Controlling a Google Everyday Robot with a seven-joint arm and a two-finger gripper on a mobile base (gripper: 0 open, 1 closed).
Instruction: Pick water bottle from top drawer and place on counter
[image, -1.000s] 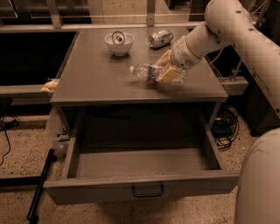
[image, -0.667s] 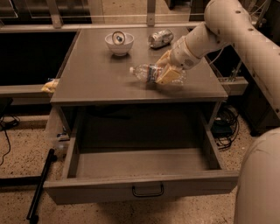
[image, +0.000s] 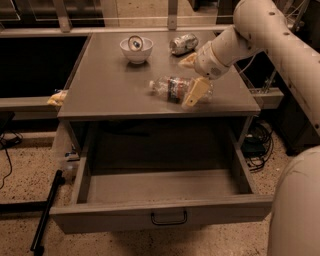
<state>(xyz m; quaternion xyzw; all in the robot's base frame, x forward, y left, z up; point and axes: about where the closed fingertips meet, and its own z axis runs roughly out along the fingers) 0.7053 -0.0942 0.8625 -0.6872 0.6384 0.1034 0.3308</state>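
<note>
The water bottle (image: 170, 88) lies on its side on the counter (image: 110, 85), near the right front edge, with its cap pointing left. My gripper (image: 186, 82) is at the bottle's base end. Its two yellowish fingers (image: 196, 91) are spread, one in front of the bottle and the other behind it and apart from it. The gripper is open. The top drawer (image: 160, 187) is pulled out below the counter and nothing shows inside it; its dark wire handle (image: 169, 218) is at the centre of the front panel.
A white bowl (image: 136, 49) and a crushed silver can (image: 183, 43) stand at the back of the counter. A yellow item (image: 57, 97) lies on the ledge to the left. Cables (image: 257, 142) lie on the floor to the right, and a dark rod (image: 46, 212) at the lower left.
The bottle has come down slightly toward the counter's front and now rests on it. The fingers have spread much wider around its base. The arm has barely moved.
</note>
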